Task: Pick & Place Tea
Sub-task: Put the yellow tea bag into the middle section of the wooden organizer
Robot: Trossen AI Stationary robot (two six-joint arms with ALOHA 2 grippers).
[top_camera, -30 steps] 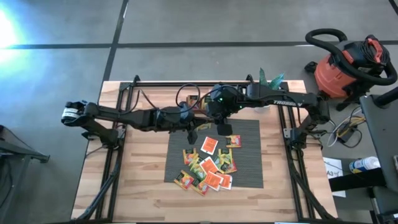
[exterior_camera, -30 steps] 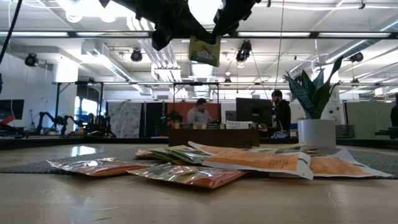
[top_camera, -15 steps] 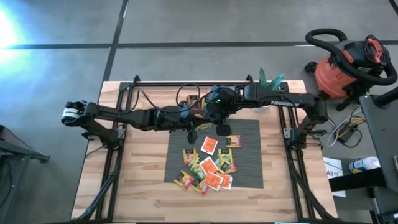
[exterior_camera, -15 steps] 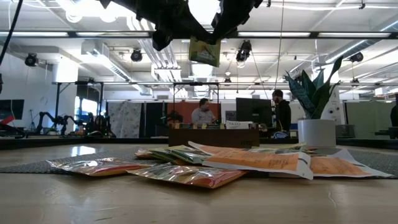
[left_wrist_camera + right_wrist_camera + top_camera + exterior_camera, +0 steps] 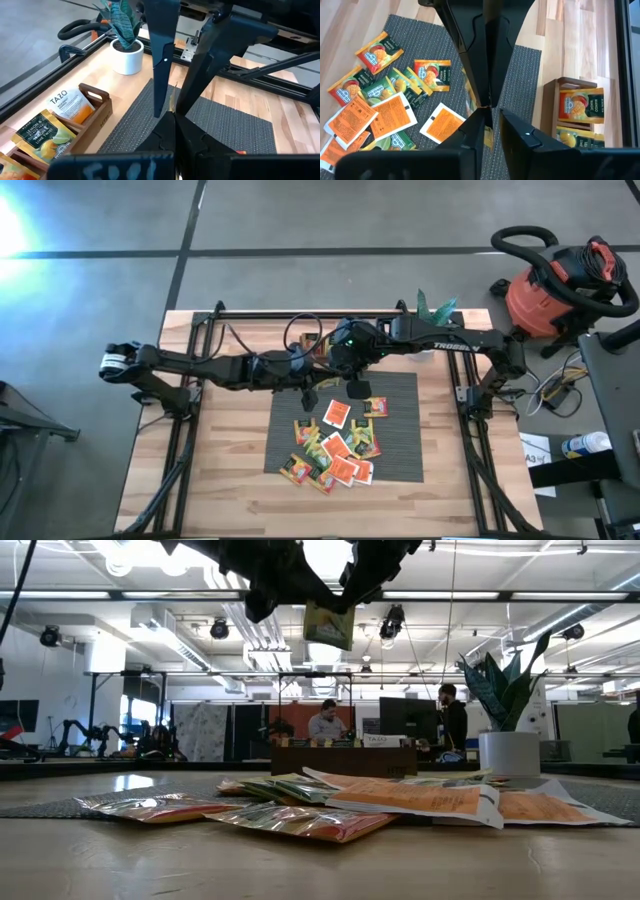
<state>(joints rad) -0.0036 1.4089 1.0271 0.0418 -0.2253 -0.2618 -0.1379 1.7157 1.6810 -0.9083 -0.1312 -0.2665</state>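
Got both grippers up over the mat's far edge — left gripper and right gripper both pinching one tea sachet mid-air (others piled on the mat).

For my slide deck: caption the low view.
Both grippers meet on one tea sachet held high above the pile of sachets on the table.

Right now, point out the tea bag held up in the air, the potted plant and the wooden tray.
held tea bag point(image 5: 329, 625), low view, middle of its face
potted plant point(image 5: 127, 56), left wrist view, white pot
wooden tray point(image 5: 98, 107), left wrist view, end wall
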